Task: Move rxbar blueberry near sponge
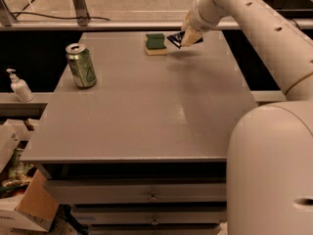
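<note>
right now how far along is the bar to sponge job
Done: the rxbar blueberry is gripped and hangs just right of the sponge at the far end of the table. In hand: the claw holds it slightly above the surface. Left: lowering it and letting go.

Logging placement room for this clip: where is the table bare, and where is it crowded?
Crowded only at the far edge: the tool holds the rxbar blueberry just right of the sponge. Bare table runs from the sponge to the near edge, and from the green can at the left across to the right edge.
</note>
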Controlling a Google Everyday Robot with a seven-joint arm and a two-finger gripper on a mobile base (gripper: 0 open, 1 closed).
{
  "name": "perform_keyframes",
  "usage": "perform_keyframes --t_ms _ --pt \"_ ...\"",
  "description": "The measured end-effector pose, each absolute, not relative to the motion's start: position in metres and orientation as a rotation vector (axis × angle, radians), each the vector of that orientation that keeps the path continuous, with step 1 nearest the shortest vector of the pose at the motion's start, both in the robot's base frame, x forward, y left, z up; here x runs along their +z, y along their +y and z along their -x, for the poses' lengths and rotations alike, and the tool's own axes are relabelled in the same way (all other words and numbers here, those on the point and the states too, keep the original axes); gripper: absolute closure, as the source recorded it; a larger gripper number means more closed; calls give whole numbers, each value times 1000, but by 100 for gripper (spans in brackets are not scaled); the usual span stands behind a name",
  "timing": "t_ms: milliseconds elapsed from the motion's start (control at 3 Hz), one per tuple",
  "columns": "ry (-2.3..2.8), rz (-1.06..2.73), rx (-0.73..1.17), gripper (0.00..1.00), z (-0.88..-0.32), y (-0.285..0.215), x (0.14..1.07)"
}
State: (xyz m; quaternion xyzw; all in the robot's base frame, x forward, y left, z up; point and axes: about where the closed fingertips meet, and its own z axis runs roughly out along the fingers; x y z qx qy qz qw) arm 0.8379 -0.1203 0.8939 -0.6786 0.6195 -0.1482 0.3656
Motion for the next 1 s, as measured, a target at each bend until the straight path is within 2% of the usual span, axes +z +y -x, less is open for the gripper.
perform_keyframes --t_ms 333,667,1000 --pt "1597 1762 -378 100 -846 -115 887" --pt "1597 1781 -353 84 -849 -108 881" --pt "1599 1789 -339 61 -851 -105 878"
